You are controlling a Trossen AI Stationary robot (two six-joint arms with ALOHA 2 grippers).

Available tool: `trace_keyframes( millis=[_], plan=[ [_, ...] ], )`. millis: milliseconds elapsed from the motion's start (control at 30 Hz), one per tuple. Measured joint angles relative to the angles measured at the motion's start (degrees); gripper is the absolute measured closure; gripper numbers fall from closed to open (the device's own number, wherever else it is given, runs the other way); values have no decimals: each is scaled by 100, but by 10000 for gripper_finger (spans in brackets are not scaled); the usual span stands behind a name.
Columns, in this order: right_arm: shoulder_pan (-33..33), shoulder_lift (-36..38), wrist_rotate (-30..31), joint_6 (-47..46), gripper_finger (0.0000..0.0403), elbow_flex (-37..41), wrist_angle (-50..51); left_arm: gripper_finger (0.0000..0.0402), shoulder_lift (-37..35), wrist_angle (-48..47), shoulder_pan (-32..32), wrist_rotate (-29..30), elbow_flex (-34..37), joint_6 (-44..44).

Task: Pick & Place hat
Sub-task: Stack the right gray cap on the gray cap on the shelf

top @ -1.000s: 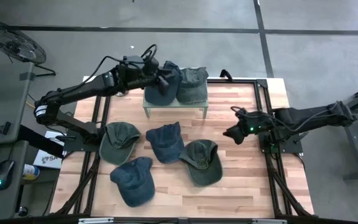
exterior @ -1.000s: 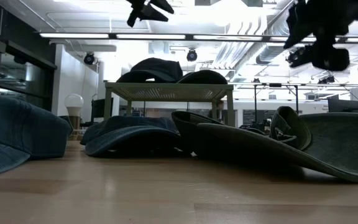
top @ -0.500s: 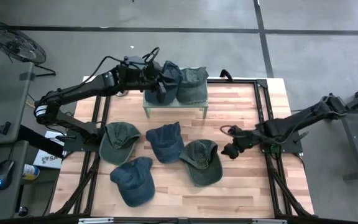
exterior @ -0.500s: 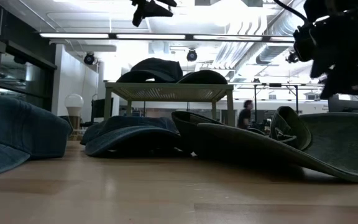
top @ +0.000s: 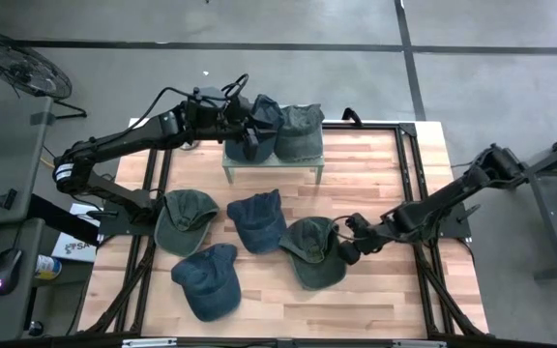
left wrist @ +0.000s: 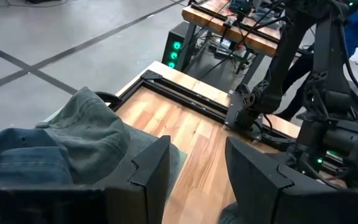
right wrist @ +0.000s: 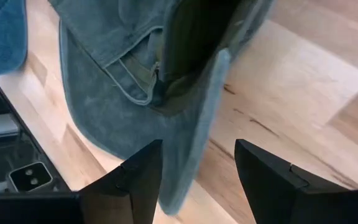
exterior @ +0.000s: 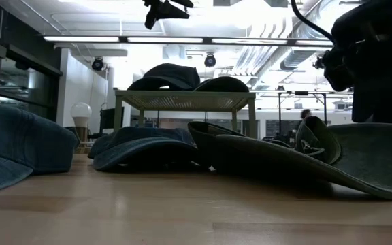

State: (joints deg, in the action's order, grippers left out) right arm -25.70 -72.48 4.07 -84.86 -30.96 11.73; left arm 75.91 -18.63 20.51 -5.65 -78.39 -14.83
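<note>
While its two dark fingers stand apart, the right tool (top: 348,247) sits low at the edge of the olive-green cloth cap lying upside down (top: 312,249) on the pale wooden worktop (top: 375,174); in the right wrist view the cap's brim (right wrist: 191,124) runs into the gap between the fingers. Beside that cap lie a dark blue denim cap (top: 257,219), a second olive cap (top: 184,218) and another blue denim cap (top: 208,279). Farther off, the left tool (top: 248,133), fingers also apart, hangs over the small grey-topped stand (top: 271,165), which carries a blue cap (top: 259,124) and a green cap (top: 300,130).
</note>
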Motion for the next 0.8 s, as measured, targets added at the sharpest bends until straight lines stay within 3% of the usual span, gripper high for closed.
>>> trace_keyframes(
  millis=[433,800],
  plan=[
    [-187,-743,26,-399,214,-4,-785,250,1,-139,2,-175,0,-44],
    [-185,-781,54,-407,311,-4,-868,250,1,-131,2,-280,0,-184]
  ],
)
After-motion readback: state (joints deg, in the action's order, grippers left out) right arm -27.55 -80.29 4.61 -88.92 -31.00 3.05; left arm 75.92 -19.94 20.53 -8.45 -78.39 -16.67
